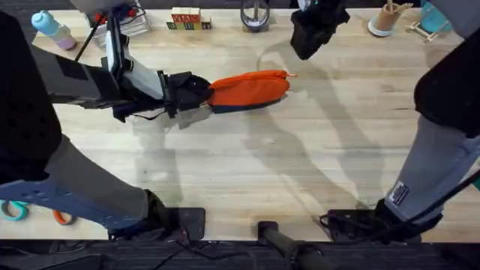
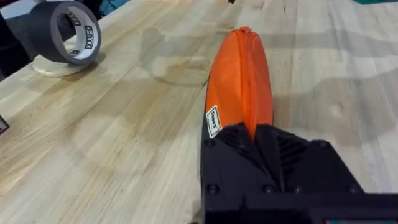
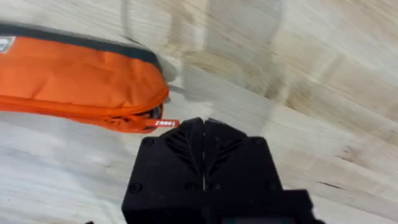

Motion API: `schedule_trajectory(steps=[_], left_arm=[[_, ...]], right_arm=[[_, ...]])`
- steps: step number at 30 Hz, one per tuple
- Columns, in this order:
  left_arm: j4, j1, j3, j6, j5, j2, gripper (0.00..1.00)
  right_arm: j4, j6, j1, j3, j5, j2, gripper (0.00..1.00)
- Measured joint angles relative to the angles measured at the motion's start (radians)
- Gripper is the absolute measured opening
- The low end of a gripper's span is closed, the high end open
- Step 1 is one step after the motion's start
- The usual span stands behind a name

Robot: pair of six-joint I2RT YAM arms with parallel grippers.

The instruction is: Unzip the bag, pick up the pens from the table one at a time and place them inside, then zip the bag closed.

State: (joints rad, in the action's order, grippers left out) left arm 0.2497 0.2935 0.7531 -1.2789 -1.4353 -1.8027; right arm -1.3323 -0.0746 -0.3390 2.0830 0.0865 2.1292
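The left gripper (image 1: 196, 91) is clamped on the near end of the bag (image 1: 251, 88), black fingers (image 2: 267, 155) pinching the orange fabric at the zipper ridge. The right gripper (image 3: 203, 134) hangs above the table (image 1: 300, 165) with its fingers pressed together, holding nothing, just beside the bag's far end and its small pull tab (image 3: 163, 124). The bag is held level above the table, zipped, navy base showing. A roll of black tape (image 2: 65, 32) stands well off to the left gripper's side.

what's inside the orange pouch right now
Nothing inside can be seen: the orange pouch looks zipped along its top, with its pull at the end. The left hand grips its other end.
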Motion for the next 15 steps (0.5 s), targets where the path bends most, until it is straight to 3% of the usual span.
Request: schedule_trajectory(steps=[14, 15], left_arm=[[0.0, 0.0, 0.0, 0.0, 0.0, 0.0, 0.042], [0.0, 0.0, 0.0, 0.0, 0.0, 0.0, 0.042]], right_arm=[[-0.003, 0.0, 0.02, 0.001, 0.004, 0.0, 0.03], [-0.008, 0.003, 0.02, 0.001, 0.004, 0.0, 0.083]])
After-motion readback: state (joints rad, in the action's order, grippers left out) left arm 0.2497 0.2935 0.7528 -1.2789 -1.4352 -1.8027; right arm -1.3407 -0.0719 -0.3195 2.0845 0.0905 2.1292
